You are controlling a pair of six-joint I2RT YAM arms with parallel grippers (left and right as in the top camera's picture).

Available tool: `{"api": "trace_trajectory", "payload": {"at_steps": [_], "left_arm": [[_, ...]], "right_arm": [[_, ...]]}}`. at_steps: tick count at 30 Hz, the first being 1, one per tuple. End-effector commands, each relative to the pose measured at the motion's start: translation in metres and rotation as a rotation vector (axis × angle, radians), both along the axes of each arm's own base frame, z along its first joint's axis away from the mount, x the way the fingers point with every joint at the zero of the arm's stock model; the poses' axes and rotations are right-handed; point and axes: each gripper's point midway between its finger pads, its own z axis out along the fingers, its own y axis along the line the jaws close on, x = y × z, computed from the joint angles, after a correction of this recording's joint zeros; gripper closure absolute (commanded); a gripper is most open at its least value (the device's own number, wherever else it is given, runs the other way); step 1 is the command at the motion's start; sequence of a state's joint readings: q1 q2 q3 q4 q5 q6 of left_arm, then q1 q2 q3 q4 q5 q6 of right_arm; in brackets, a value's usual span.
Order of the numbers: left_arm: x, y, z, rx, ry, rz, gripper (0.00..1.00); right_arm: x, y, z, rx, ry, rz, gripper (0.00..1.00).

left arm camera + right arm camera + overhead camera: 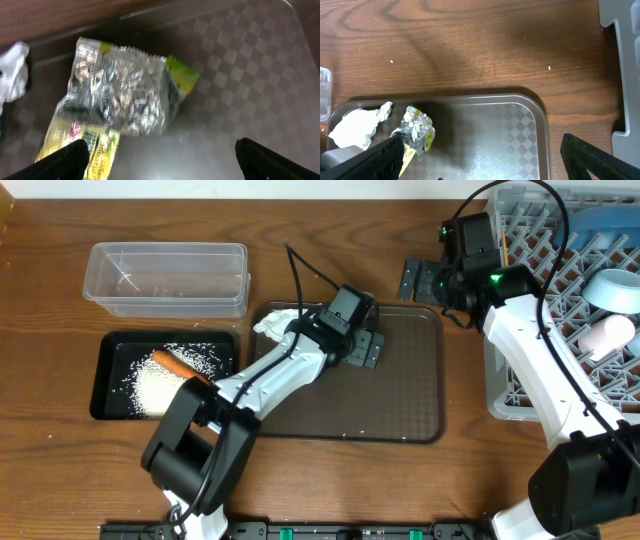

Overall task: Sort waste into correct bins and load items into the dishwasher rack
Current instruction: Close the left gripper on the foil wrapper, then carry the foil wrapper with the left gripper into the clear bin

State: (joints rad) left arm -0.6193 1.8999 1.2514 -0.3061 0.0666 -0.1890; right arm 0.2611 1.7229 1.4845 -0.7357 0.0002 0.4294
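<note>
The crinkled silver and green-yellow foil wrapper lies on the brown serving tray. My left gripper hangs open just above it, one fingertip at the wrapper's printed end. From overhead the left gripper hides the wrapper. Crumpled white paper lies at the tray's far left corner. My right gripper is open over the table beyond the tray, empty, and its view takes in the wrapper and paper. Rice and a carrot sit in the black tray. The clear tub holds no waste that I can see.
The grey dishwasher rack stands at the right with a light-blue bowl, a pinkish cup and a dark-blue bowl in it. Its corner is close to the right gripper. Bare wood shows between tray and rack.
</note>
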Motion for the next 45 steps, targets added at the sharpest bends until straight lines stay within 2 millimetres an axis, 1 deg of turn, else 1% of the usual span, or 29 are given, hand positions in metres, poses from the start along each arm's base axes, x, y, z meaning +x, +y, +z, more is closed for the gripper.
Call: {"api": "trace_trajectory", "payload": {"at_steps": [1, 2, 5, 7, 11, 15, 16, 21, 22, 25, 26, 29, 31, 33, 34, 35, 38, 39, 41, 42, 45], "left_arm": [[0.006, 0.0, -0.012, 0.061, -0.041, -0.062, 0.04], [0.007, -0.001, -0.014, 0.067, -0.049, -0.072, 0.05], [0.014, 0.005, -0.022, 0.109, -0.071, -0.051, 0.13], [0.014, 0.007, -0.025, 0.119, -0.069, -0.047, 0.23], [0.015, 0.006, -0.025, 0.118, -0.071, -0.047, 0.37], [0.017, 0.004, -0.023, 0.109, -0.083, -0.046, 0.59], [0.018, 0.004, -0.023, 0.107, -0.087, -0.045, 0.67], [0.023, 0.001, -0.015, 0.09, -0.114, -0.046, 0.9], [0.023, 0.0, -0.014, 0.087, -0.118, -0.045, 0.93], [0.026, 0.0, -0.001, 0.075, -0.142, -0.04, 0.94], [0.028, 0.001, 0.005, 0.074, -0.157, -0.033, 0.94], [0.032, 0.004, 0.036, 0.056, -0.22, -0.013, 0.94], [0.034, 0.007, 0.07, 0.029, -0.288, 0.007, 0.94], [0.038, 0.016, 0.099, 0.019, -0.354, 0.042, 0.94], [0.041, 0.026, 0.122, 0.016, -0.404, 0.078, 0.94], [0.043, 0.034, 0.138, 0.012, -0.439, 0.106, 0.94], [0.048, 0.065, 0.181, -0.007, -0.528, 0.191, 0.94], [0.05, 0.08, 0.195, -0.017, -0.554, 0.224, 0.94], [0.055, 0.108, 0.215, -0.026, -0.593, 0.29, 0.94], [0.058, 0.12, 0.22, -0.026, -0.605, 0.317, 0.94], [0.075, 0.169, 0.235, -0.027, -0.656, 0.434, 0.94]], "right_arm": [[0.0, -0.001, 0.011, 0.004, -0.027, -0.014, 0.01], [0.0, -0.001, 0.011, 0.005, -0.027, -0.015, 0.01], [0.0, -0.001, 0.011, 0.004, -0.027, -0.014, 0.01], [0.0, -0.001, 0.011, 0.005, -0.027, -0.015, 0.01], [0.0, -0.001, 0.011, 0.004, -0.027, -0.014, 0.01], [0.0, -0.001, 0.011, 0.004, -0.027, -0.014, 0.01], [0.0, -0.001, 0.011, 0.005, -0.027, -0.015, 0.01], [0.0, -0.001, 0.011, 0.004, -0.027, -0.014, 0.01], [0.0, -0.001, 0.011, 0.005, -0.027, -0.015, 0.01], [0.0, -0.001, 0.011, 0.005, -0.027, -0.015, 0.01], [0.0, -0.001, 0.011, 0.005, -0.027, -0.015, 0.01], [0.0, -0.001, 0.011, 0.005, -0.027, -0.015, 0.01], [0.0, 0.0, 0.011, 0.005, -0.027, -0.01, 0.01], [-0.001, 0.002, 0.011, 0.005, -0.027, -0.006, 0.01], [-0.001, 0.003, 0.011, 0.005, -0.027, -0.004, 0.01], [-0.001, 0.003, 0.011, 0.005, -0.027, -0.004, 0.01], [-0.001, 0.003, 0.011, 0.005, -0.027, -0.004, 0.01], [-0.001, 0.003, 0.011, 0.005, -0.027, -0.004, 0.01], [-0.001, 0.003, 0.011, 0.005, -0.027, -0.004, 0.01], [-0.001, 0.003, 0.011, 0.005, -0.027, -0.004, 0.01], [-0.001, 0.005, 0.011, 0.005, -0.027, -0.001, 0.01]]}}
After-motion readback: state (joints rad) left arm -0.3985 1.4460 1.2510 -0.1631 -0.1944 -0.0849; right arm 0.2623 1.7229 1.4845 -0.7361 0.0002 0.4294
